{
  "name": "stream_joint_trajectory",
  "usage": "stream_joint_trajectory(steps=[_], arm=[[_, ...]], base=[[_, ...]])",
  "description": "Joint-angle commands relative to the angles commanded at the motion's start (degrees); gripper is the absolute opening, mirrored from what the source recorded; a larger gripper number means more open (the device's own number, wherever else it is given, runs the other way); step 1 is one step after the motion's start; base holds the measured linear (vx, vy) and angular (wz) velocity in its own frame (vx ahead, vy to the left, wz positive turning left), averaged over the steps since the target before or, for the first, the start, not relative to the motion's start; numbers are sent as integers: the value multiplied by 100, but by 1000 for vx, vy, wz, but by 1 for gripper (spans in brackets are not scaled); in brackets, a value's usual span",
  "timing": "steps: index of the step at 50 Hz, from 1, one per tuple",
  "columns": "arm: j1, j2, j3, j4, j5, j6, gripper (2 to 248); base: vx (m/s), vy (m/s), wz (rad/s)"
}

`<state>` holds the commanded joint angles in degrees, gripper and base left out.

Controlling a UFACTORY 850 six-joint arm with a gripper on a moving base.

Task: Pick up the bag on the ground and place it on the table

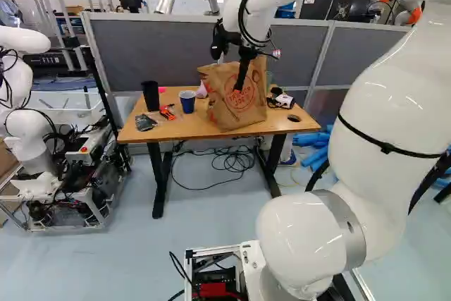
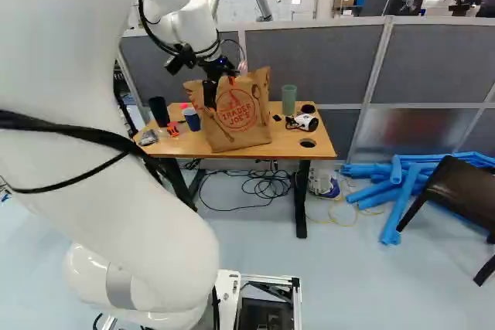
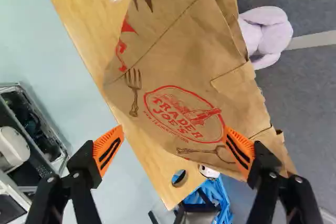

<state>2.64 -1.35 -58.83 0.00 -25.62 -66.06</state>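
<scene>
Brown paper, probably light and easily creased: the bag [image 2: 246, 135] is supported by the table [image 1: 189, 129]; its upper rim is best pinched. Nothing is held by the gripper [image 3: 173, 128], its fingers spread wide.

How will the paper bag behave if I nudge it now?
The paper bag would probably crumple rather than act stiff, as its sides look thin and creased. Standing tall, it may tip easily. Its base sits close to the table's front edge, so a push that way might send it over.
</scene>
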Motion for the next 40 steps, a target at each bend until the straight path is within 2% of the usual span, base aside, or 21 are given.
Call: stream_joint_trajectory(steps=[40], arm=[[-109, 713, 2212, 0, 3107, 2714, 247]], base=[[0, 0, 0]])
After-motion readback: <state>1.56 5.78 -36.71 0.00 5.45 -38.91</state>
